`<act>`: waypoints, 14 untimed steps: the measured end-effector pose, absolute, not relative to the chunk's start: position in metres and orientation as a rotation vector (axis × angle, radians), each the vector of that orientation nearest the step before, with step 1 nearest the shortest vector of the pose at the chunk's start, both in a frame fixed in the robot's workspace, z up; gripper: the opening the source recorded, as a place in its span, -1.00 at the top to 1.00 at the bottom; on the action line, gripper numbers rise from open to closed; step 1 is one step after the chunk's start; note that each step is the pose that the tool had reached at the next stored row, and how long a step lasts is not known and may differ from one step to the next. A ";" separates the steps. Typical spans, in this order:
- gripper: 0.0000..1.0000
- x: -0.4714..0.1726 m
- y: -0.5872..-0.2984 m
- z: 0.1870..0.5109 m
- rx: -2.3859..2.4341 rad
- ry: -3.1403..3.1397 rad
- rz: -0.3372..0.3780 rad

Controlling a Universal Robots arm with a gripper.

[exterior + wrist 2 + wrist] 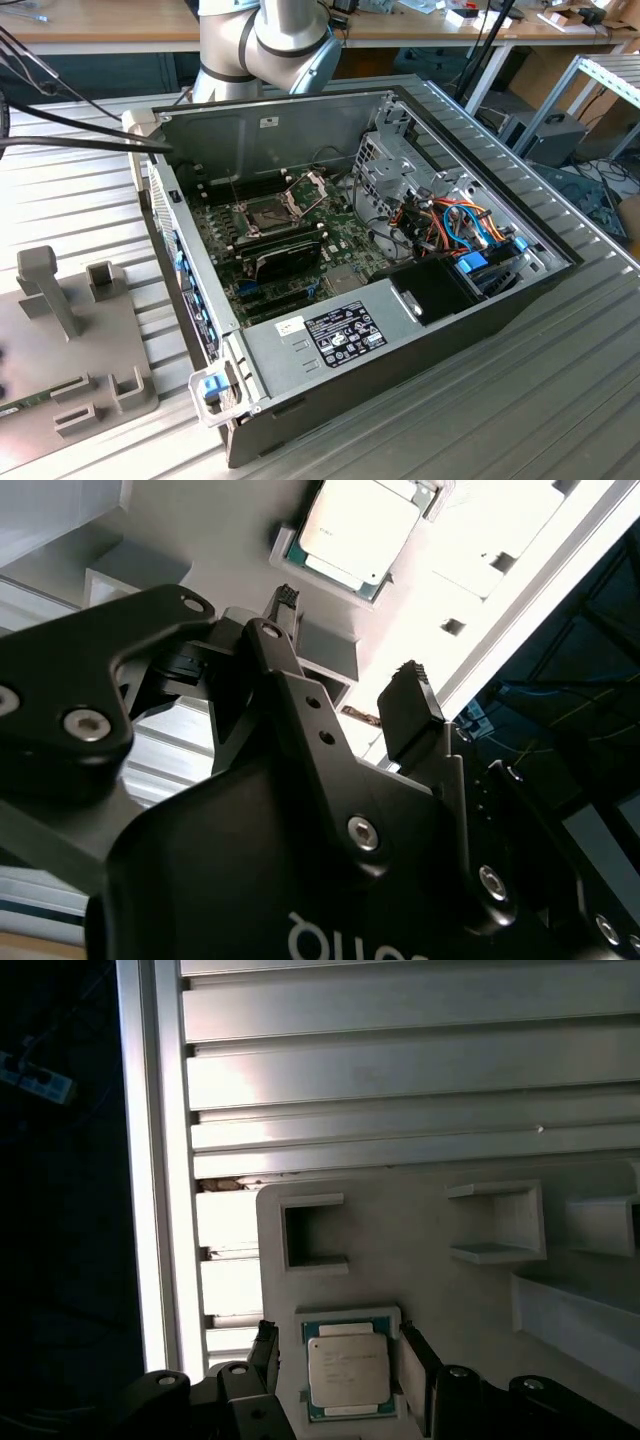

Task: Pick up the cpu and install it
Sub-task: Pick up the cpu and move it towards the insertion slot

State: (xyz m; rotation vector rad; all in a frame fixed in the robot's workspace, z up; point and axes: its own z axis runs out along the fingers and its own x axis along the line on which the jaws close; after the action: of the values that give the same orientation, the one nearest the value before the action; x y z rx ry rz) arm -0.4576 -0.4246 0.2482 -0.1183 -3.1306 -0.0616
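Observation:
The cpu (347, 1372) is a small square chip with a silver-grey top and a green rim. It lies flat in a shallow recess of a grey fixture plate (420, 1260). In both wrist views my gripper (337, 1340) is open above it, with one black finger (263, 1348) on each side of the chip and nothing held. The second wrist view shows the cpu (355, 530) just beyond the fingertips (405, 680) of the gripper (345, 635). In the exterior view the green motherboard (345, 240) lies inside the open computer case (450, 330), its socket (268, 212) uncovered and the hinged plate (308, 188) raised.
A long black card (285, 256) stands beside the socket. Drive cages and orange and blue cables (450, 225) fill the case on the exterior view's right. The grey fixture (70, 340) with raised blocks sits on the ribbed aluminium table (560, 400), on the exterior view's left of the case.

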 end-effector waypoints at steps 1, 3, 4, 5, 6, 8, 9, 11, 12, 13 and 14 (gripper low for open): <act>-0.20 -0.458 -0.425 0.248 -0.118 -3.131 -0.061; -0.20 -0.458 -0.425 0.248 -0.118 -3.131 -0.062; -0.20 -0.458 -0.425 0.248 -0.118 -3.131 -0.062; -0.20 -0.458 -0.425 0.248 -0.119 -3.131 -0.062; -0.20 -0.458 -0.425 0.248 -0.119 -3.131 -0.062; -0.20 -0.458 -0.426 0.248 -0.118 -3.131 -0.062; -0.20 -0.458 -0.426 0.248 -0.118 -3.131 -0.062; -0.20 -0.458 -0.427 0.248 -0.118 -3.131 -0.062; -0.20 -0.458 -0.428 0.248 -0.118 -3.131 -0.062; -0.20 -0.458 -0.429 0.248 -0.118 -3.131 -0.062; -0.20 -0.458 -0.430 0.248 -0.118 -3.131 -0.062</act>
State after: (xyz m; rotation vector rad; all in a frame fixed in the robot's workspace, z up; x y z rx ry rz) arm -0.4576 -0.4303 0.2477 -0.1183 -3.1307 -0.0616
